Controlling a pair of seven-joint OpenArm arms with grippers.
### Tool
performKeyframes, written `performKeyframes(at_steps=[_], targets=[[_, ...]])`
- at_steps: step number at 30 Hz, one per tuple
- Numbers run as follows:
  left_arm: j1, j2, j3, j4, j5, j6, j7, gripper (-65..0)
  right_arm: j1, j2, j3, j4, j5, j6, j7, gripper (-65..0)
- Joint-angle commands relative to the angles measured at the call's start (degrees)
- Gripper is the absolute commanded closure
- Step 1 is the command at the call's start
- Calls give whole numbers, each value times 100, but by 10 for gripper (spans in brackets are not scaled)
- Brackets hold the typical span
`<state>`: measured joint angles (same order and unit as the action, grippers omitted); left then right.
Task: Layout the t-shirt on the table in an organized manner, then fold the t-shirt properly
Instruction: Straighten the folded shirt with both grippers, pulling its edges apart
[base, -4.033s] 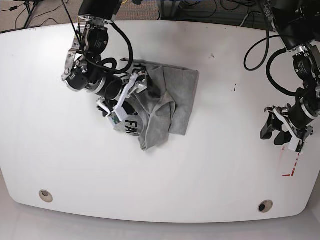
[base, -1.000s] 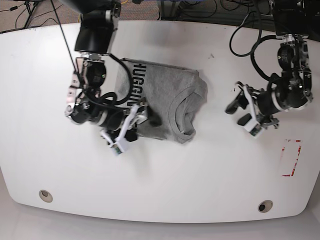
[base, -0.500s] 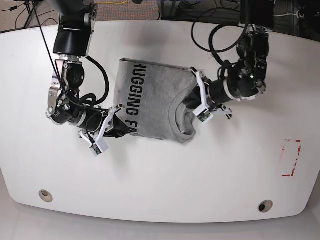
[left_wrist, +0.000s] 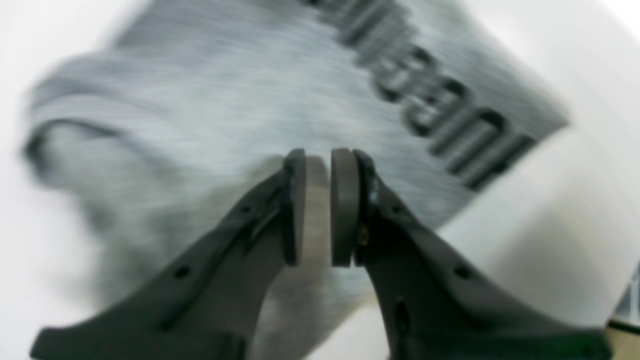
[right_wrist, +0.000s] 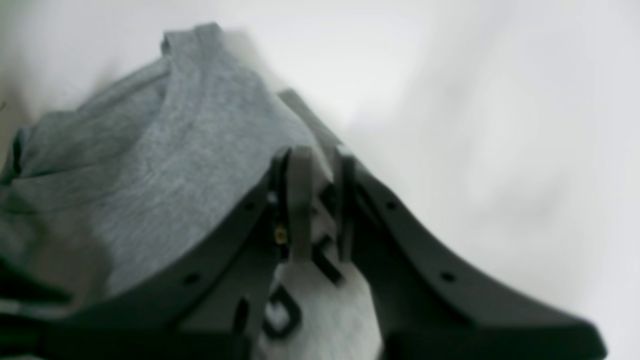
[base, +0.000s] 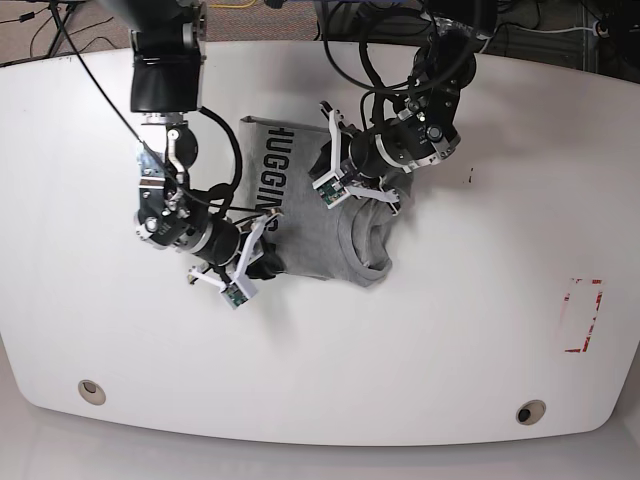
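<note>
T-shirt (base: 315, 215): soft knit cloth, heather-grey, matt, faintly flecked weave; black printed lettering lies flat and dull on it. Ribbed collar band looks slightly thicker than the body cloth.

Tabletop (base: 420, 340): smooth white surface, hard, low sheen, a few small dark scuffs. Two round grey grommets (base: 531, 412), plastic-looking.

Left pincer (left_wrist: 318, 207): matt black plastic arms, grey rubbery pads (left_wrist: 345, 205) with a dull finish.

Right pincer (right_wrist: 317, 200): same matt black plastic, smooth. White plastic brackets on the wrists; cables glossy black.
</note>
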<state>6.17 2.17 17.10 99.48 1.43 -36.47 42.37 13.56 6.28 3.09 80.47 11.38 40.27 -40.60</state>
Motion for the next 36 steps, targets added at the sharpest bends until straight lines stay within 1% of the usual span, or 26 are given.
performKeyframes(at_steps=[1,5,7,8,10,13,16,18,20,22,24,27,36], targets=[[-42,-11,-27,-54,-16,47,-136,-75,108,44,38,-262,-263,-27,434,-67],[-42,-20,-27,-405,-7,47,-145,-75,99,88,38,-983,-571,-27,1304,-67],[-50,-64,-36,-528,2,38,-153,-75,81,194,47,-1185,-615,-27,1559,-67],[-59,-152,-36,-608,2,38,-171,-75,72,273,56,-1291,-615,-27,1664,-67],[-68,-292,0,-739,-24,38,-171,-75,20,387,100,-1422,-571,-27,1761,-65],[-147,-398,0,-906,-24,29,-180,-76,-209,554,249,-1370,-430,-27,1770,-65],[-367,-459,0,-1144,-24,29,-180,-78,-420,660,425,-1211,-254,-27,1761,-65],[-613,-538,0,-1531,-24,29,-197,-78,-684,756,548,-1027,-78,-27,1752,-65],[-859,-565,0,-1935,-24,29,-320,-78,-903,809,618,-851,27,-27,1752,-65],[-1114,-609,8,-2383,-24,29,-575,-78,-1167,818,645,-666,80,-27,1752,-65],[-1352,-644,8,-2744,-24,29,-804,-78,-1405,800,662,-438,98,-27,1743,-65],[-1659,-635,8,-3095,-24,29,-953,-78,-1712,703,662,-121,98,-27,1638,-65],[-2512,-600,8,-3579,-24,20,-971,-79,-2292,53,662,767,27,-27,1242,-65]])
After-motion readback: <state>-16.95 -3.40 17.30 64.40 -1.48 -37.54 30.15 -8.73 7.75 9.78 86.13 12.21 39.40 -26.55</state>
